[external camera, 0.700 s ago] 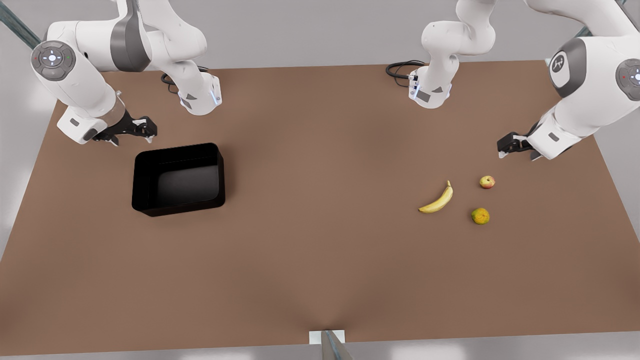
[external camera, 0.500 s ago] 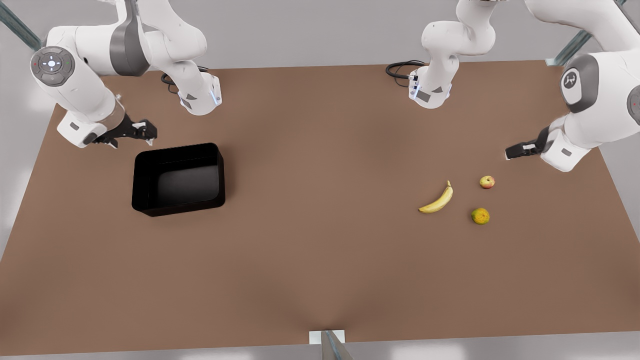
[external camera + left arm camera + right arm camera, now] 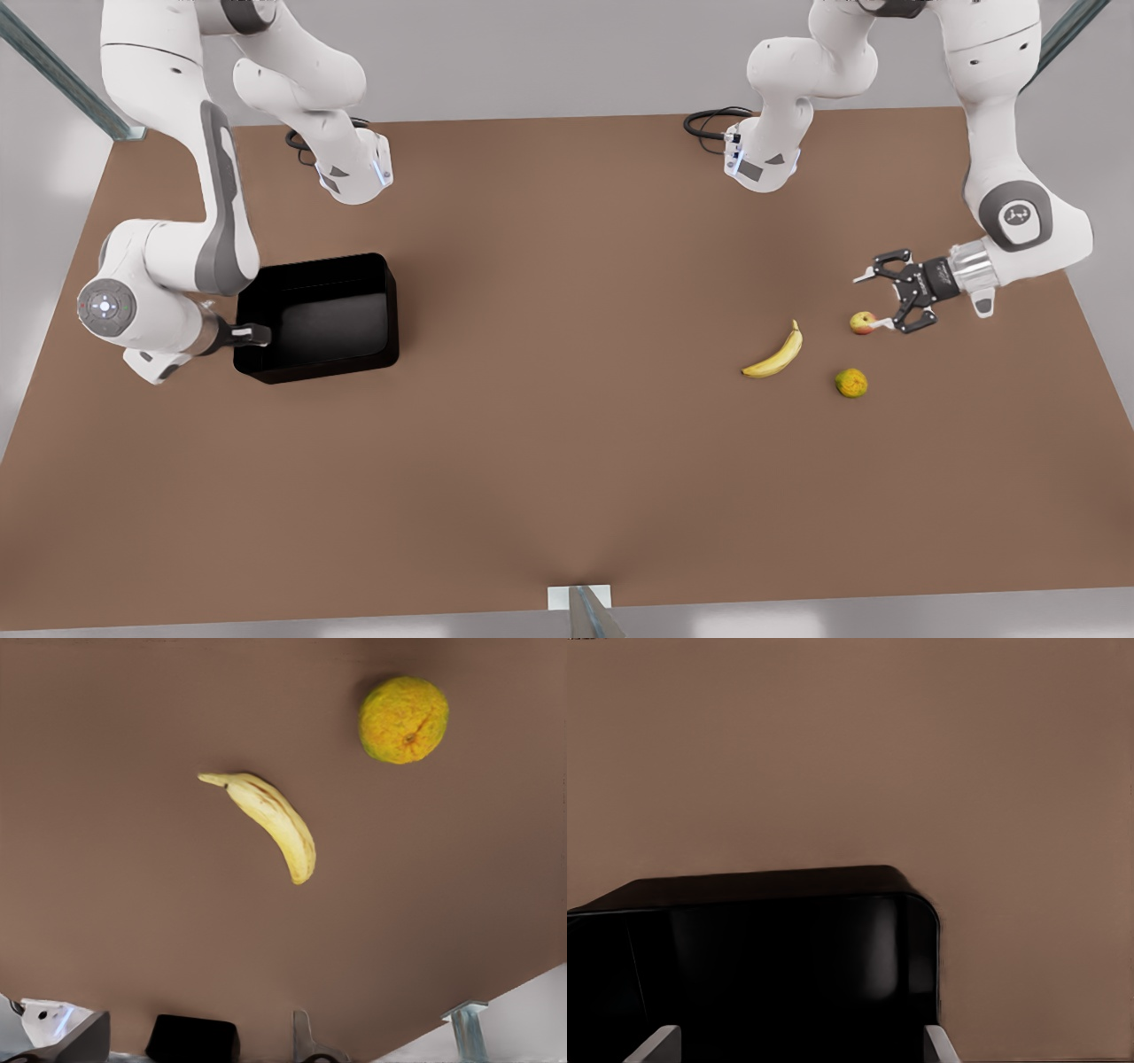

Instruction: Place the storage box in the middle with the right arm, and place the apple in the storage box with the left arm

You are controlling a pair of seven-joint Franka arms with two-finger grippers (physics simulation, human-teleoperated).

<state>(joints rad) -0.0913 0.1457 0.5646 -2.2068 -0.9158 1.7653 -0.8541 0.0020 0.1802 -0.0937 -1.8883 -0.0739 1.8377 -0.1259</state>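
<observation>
The apple (image 3: 862,322) lies just beyond the banana (image 3: 774,353), overlapped in the front view by one fingertip of the left gripper (image 3: 873,303), whose fingers are spread wide. The storage box (image 3: 316,316) sits well apart from the banana; the right gripper (image 3: 257,335) is at its wall, grip unclear.

My right gripper (image 3: 257,335) pokes over the storage box (image 3: 316,316) wall; I can't see its fingers well.

Front view looks steeply down across the whole tabletop (image 3: 567,461), arm bases at 12 o'clock; left wrist view sits close above the banana (image 3: 270,819), right wrist view close over the storage box (image 3: 771,966), both shared with the front view
</observation>
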